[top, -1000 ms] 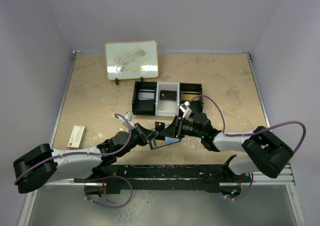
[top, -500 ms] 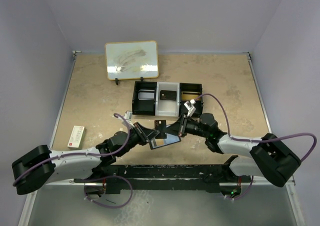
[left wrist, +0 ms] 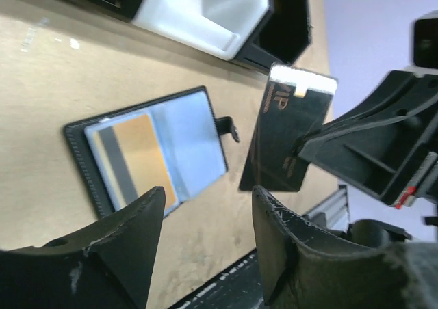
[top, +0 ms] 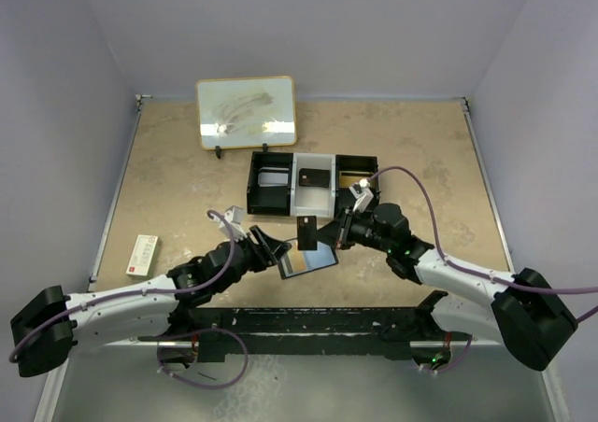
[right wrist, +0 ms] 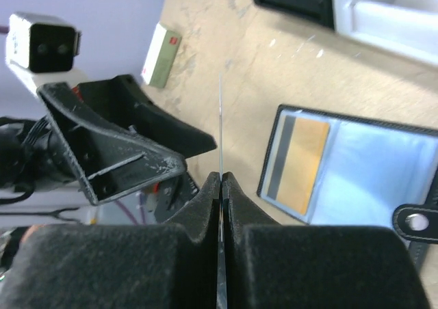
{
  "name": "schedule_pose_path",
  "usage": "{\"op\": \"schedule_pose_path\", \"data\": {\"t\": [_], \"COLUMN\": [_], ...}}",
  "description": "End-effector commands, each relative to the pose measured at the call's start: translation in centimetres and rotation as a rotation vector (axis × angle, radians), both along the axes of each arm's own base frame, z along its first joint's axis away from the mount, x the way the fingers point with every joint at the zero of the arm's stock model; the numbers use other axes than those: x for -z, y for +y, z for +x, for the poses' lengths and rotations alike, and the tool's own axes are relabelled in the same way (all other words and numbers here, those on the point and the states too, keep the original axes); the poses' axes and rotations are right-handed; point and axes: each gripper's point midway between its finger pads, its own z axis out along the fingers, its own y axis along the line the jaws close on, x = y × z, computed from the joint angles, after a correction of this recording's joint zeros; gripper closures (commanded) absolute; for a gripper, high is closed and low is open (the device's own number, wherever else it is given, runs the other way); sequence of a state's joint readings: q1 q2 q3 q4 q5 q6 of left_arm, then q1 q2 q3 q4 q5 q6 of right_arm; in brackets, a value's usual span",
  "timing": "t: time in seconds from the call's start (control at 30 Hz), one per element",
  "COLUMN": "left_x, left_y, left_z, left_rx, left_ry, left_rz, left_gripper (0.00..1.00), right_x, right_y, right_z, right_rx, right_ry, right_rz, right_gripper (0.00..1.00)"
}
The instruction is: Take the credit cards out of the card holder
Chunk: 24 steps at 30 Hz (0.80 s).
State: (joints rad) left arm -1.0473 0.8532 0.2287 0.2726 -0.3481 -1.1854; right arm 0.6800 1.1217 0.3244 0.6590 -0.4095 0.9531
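Observation:
The card holder [top: 309,260] lies open and flat on the table, its blue-grey panels up and its tab to the right. An orange card [left wrist: 133,160] with a dark stripe sits in its left panel [right wrist: 301,162]. My right gripper [top: 334,232] is shut on a black credit card [top: 306,230], which it holds upright above the holder's far edge. The black card [left wrist: 287,141] shows gold print in the left wrist view and is edge-on [right wrist: 221,117] between the right gripper's closed jaws [right wrist: 221,179]. My left gripper [left wrist: 209,240] stands open and empty just left of the holder [top: 271,251].
A black-and-white three-compartment tray [top: 313,184] stands just behind the holder. A framed whiteboard [top: 247,111] leans at the back. A small red-and-white box [top: 142,254] lies at the left edge. The arms' base rail [top: 318,321] runs along the near edge.
My right gripper closed on the black card and now holds it clear of the holder. My left gripper opened and drew back slightly; the holder now lies flat.

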Motion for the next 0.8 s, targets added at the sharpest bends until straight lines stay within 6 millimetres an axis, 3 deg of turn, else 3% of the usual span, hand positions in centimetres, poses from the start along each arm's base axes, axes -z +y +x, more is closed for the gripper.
{"op": "schedule_pose_path", "data": {"t": [0.0,0.2,0.33,0.53,0.67,0.77], "left_x": [0.5,1.2,1.2,0.6,0.3,-0.2], "left_y": [2.9,5.5,6.7,7.8,8.8,9.4], "left_z": [0.9,0.8,0.9,1.0,1.1,1.0], "left_rx": [-0.098,-0.155,-0.185,-0.217,-0.244,-0.256], "left_ry": [-0.003,0.012,0.018,0.016,0.014,0.006], "left_rz": [0.161,0.273,0.332,0.370,0.411,0.423], "left_gripper": [0.48,0.44,0.41,0.37,0.36,0.35], "right_x": [-0.9,-2.4,-3.1,-3.7,-4.4,-3.5], "right_y": [-1.8,-4.1,-5.2,-4.2,-2.8,-2.5], "right_z": [3.7,8.0,12.2,16.6,17.7,18.3], "right_rx": [0.140,0.271,0.287,0.155,0.056,-0.049], "right_ry": [-0.121,-0.283,-0.476,-0.721,-0.922,-1.016], "right_rz": [-0.196,-0.420,-0.656,-0.921,-1.021,-1.135], "right_gripper": [1.00,1.00,1.00,1.00,1.00,1.00]}}
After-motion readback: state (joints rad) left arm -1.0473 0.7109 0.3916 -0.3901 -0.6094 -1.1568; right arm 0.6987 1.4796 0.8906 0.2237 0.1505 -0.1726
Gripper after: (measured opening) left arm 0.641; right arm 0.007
